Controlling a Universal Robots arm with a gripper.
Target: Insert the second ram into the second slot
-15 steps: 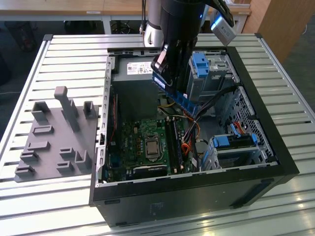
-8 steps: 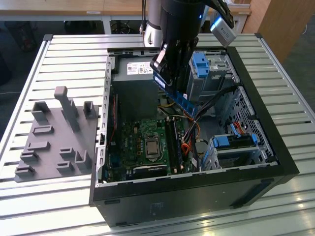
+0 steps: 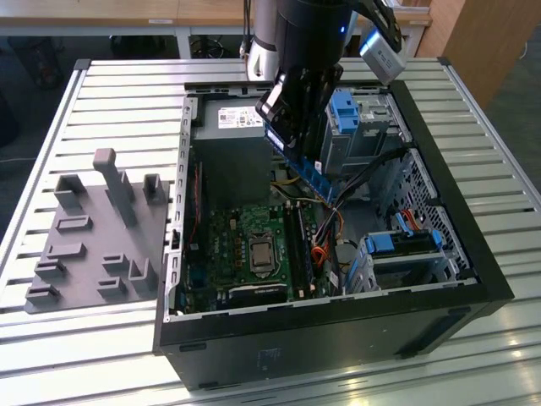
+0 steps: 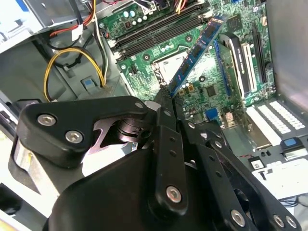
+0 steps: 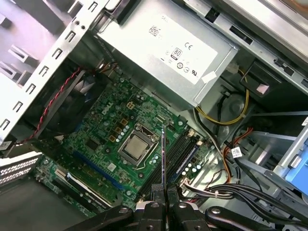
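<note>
gripper (image 4: 166,100): closed on second ram (image 4: 195,54) near its middle | long axis: roughly level above motherboard (image 5: 98,137) | stick is held above memory slots (image 5: 178,155)

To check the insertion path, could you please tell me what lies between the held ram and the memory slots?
Nothing: in the first wrist view the second ram, held in the jaws, hangs over the memory slots with bare air between.

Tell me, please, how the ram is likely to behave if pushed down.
The ram is a thin flat board, so probably stiff yet light. Pinched near its middle by the gripper, it may pivot or slip.
</note>
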